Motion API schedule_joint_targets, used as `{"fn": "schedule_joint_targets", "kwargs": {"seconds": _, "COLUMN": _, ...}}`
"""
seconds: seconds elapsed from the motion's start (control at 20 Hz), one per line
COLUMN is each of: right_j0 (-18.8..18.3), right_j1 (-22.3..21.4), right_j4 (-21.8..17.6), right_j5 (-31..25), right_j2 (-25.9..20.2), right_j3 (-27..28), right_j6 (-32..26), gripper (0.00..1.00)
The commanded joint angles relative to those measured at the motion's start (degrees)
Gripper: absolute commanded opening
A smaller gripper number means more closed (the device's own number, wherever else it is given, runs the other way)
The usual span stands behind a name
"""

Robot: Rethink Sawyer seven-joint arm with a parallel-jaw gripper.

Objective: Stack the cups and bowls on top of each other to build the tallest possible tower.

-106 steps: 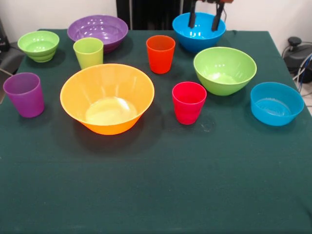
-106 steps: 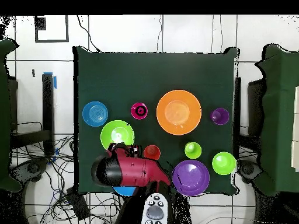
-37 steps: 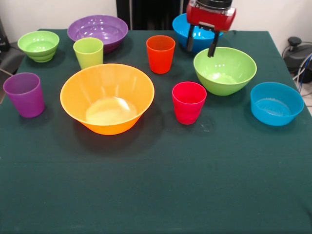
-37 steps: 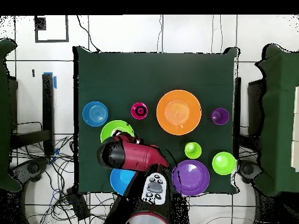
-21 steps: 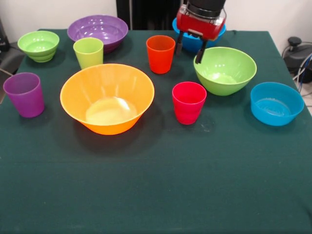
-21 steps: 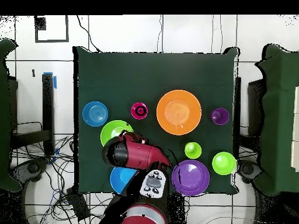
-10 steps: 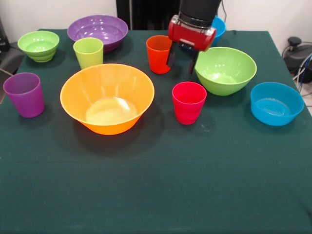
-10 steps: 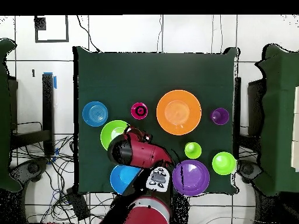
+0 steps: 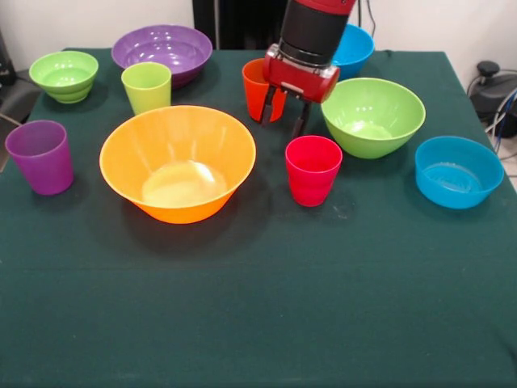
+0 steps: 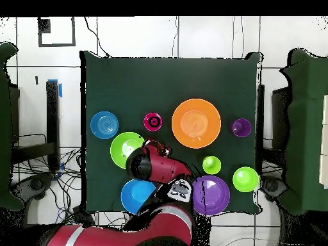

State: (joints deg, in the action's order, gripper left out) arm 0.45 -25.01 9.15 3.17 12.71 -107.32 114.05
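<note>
My gripper (image 9: 284, 115) hangs open over the cloth, its fingers pointing down just right of the orange cup (image 9: 255, 86) and behind the red-pink cup (image 9: 313, 170). It holds nothing. The big orange-yellow bowl (image 9: 178, 162) sits centre left and the medium green bowl (image 9: 373, 115) to the gripper's right. One blue bowl (image 9: 458, 170) is at the right, another (image 9: 355, 46) at the back behind the arm. The purple bowl (image 9: 161, 50), small ribbed green bowl (image 9: 64, 75), lime cup (image 9: 146, 86) and purple cup (image 9: 40, 157) stand at the left. Every piece stands singly.
The overhead view shows my red arm (image 10: 160, 170) covering the orange cup, between the green bowl (image 10: 122, 147) and the lime cup (image 10: 211, 165). The green tablecloth (image 9: 258, 307) spreads wide at the front. Cables lie on the floor off the table's right edge (image 9: 494, 89).
The gripper came forward and down from above the back blue bowl, moving left past the green bowl's rim to beside the orange cup. It stayed open. No cup or bowl moved.
</note>
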Motion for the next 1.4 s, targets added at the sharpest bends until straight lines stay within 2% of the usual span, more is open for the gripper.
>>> {"fn": "schedule_joint_targets", "kwargs": {"seconds": 0.05, "right_j0": 0.0, "right_j1": 2.6, "right_j4": 3.0, "right_j5": 2.1, "right_j2": -6.6, "right_j3": 4.0, "right_j6": 11.3, "gripper": 1.0}}
{"fn": "schedule_joint_targets", "kwargs": {"seconds": 0.45, "right_j0": -0.2, "right_j1": 1.2, "right_j4": 3.5, "right_j5": 1.0, "right_j2": -7.3, "right_j3": 3.1, "right_j6": 11.6, "gripper": 1.0}}
{"fn": "schedule_joint_targets", "kwargs": {"seconds": 0.65, "right_j0": -0.1, "right_j1": -1.0, "right_j4": 4.2, "right_j5": -3.0, "right_j2": -6.9, "right_j3": 3.2, "right_j6": 10.9, "gripper": 1.0}}
{"fn": "schedule_joint_targets", "kwargs": {"seconds": 0.85, "right_j0": -2.1, "right_j1": -1.5, "right_j4": 5.3, "right_j5": -4.5, "right_j2": -8.9, "right_j3": 2.6, "right_j6": 11.4, "gripper": 1.0}}
{"fn": "schedule_joint_targets", "kwargs": {"seconds": 1.4, "right_j0": -1.2, "right_j1": -5.0, "right_j4": 6.6, "right_j5": -9.7, "right_j2": -7.5, "right_j3": 1.5, "right_j6": 10.0, "gripper": 1.0}}
